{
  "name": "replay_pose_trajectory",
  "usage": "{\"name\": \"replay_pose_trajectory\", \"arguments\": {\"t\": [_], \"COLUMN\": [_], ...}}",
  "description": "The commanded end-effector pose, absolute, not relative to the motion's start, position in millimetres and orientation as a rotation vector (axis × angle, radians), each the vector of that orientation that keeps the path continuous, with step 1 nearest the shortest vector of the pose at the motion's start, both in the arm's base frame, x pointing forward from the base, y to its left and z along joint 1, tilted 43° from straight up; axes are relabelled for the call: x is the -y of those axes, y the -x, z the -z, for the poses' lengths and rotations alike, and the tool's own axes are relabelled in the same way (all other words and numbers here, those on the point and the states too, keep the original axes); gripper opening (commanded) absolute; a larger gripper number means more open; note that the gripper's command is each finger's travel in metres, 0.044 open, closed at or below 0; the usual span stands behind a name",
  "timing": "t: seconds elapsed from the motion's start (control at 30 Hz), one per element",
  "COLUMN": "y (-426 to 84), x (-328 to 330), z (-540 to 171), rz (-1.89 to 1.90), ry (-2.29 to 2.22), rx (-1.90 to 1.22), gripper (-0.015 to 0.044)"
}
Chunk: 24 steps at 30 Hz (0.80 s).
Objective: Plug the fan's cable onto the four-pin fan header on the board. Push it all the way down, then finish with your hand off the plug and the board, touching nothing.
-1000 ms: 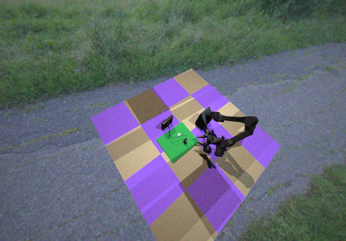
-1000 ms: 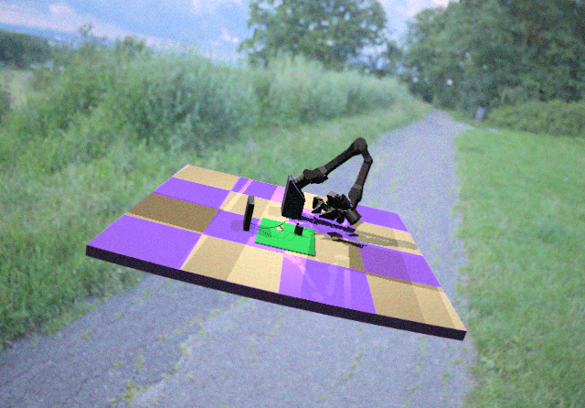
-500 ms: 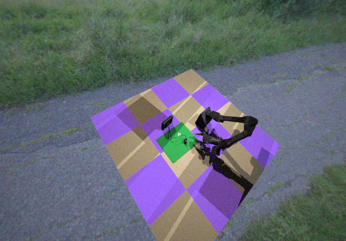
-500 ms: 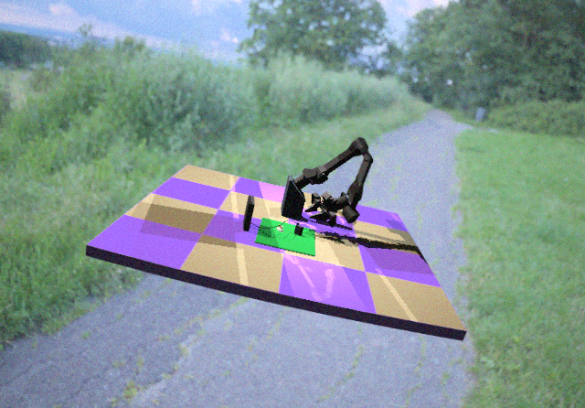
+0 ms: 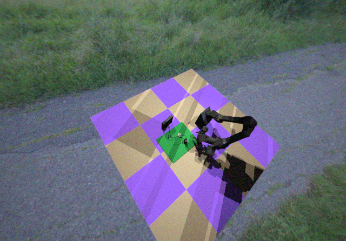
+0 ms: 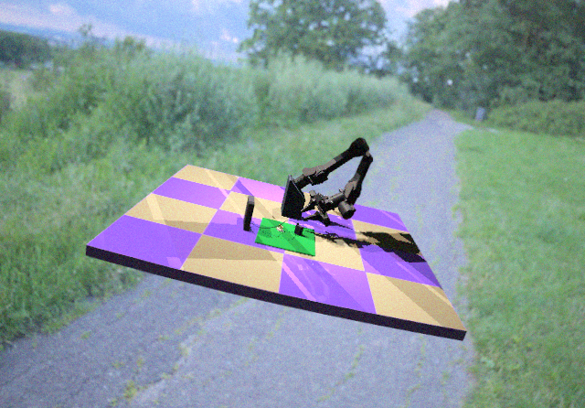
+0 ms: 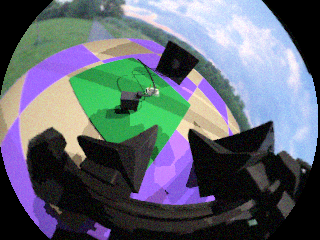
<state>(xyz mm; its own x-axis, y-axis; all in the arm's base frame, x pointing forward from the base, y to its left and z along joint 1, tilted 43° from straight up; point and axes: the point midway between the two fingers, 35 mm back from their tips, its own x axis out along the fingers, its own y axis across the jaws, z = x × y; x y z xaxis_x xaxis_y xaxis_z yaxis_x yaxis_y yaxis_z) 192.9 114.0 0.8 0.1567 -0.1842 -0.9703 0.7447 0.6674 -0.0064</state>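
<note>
"Two dark fingers (image 5: 195,141) (image 6: 307,211) stood partly open, gripping nothing, beside the flat green board (image 5: 173,149) (image 6: 283,245) (image 7: 172,107). Where was the plug?"

"Probably the small black block (image 5: 185,141) (image 6: 299,229) (image 7: 129,100) on the board; I couldn't tell whether it was seated. The tiny white piece (image 5: 179,134) (image 6: 281,228) (image 7: 151,92) near the board's middle was perhaps the header."

"How would it have handled?"

"Light and stiff, I judged, its thin black cable (image 5: 175,144) (image 7: 119,82) soft and springy. Any grip belonged on the block's sides, never the wire."
</note>
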Motion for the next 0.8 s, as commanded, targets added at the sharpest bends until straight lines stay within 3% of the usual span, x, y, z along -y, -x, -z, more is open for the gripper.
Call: {"name": "replay_pose_trajectory", "arguments": {"t": [0.0,0.77], "y": [-193.4,-201.4], "x": [-113.9,-116.9], "z": [0.7,-5.9], "rz": [0.689,0.346], "ry": [-0.559,-0.741], "rx": [-1.333,-1.732], "gripper": [0.0205,0.0205]}}
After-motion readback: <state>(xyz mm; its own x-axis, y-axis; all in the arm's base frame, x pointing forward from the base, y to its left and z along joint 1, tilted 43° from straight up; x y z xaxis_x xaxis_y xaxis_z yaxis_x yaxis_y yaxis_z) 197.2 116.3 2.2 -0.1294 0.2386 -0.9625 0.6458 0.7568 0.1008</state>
